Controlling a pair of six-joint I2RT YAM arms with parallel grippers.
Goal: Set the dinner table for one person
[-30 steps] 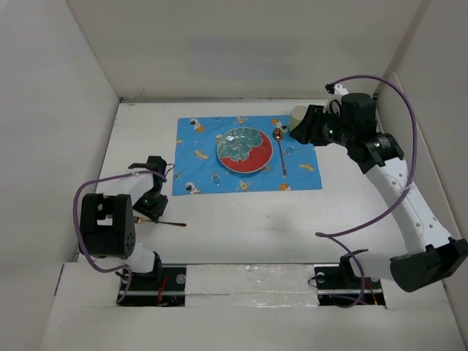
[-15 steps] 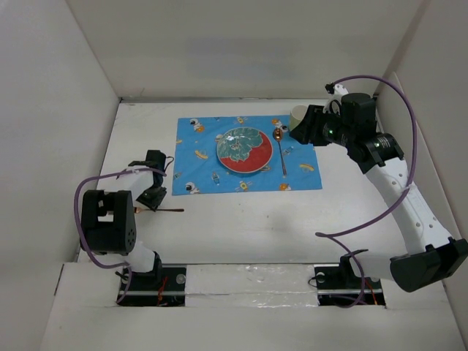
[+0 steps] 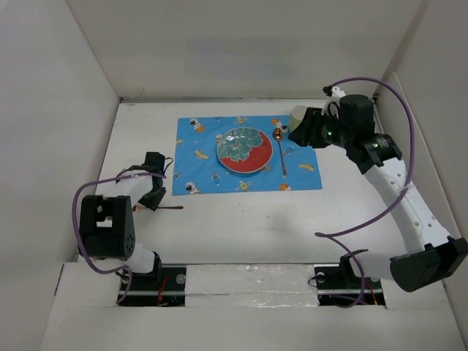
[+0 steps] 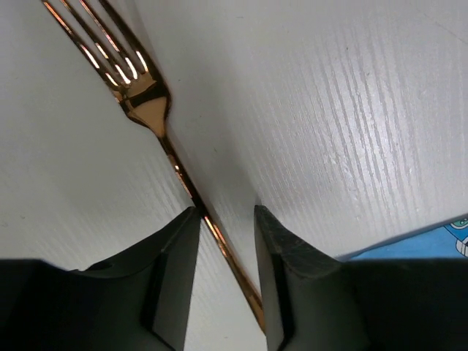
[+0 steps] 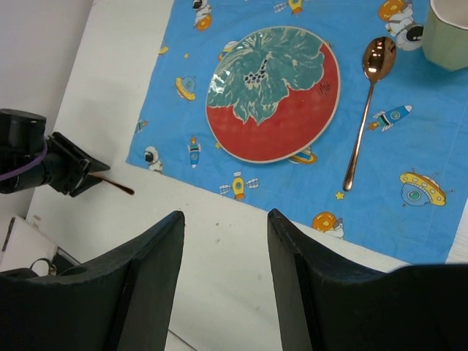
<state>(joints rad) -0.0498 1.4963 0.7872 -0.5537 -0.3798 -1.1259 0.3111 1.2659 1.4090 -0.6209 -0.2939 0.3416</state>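
Left jaws and fork (image 4: pixel 146 102) have shifted toward placemat (image 3: pixel 208 170).

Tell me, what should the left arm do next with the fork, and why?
Probably close the left fingers on the fork. Its thin handle lies between them, not yet pinched, on the dinner table, off the placemat where the plate and spoon already sit.

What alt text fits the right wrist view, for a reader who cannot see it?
A round red and green plate lies on a blue space-print placemat, a copper spoon right of it, a pale green cup at top right. At far left, the left end effector is at a fork handle on the white table.
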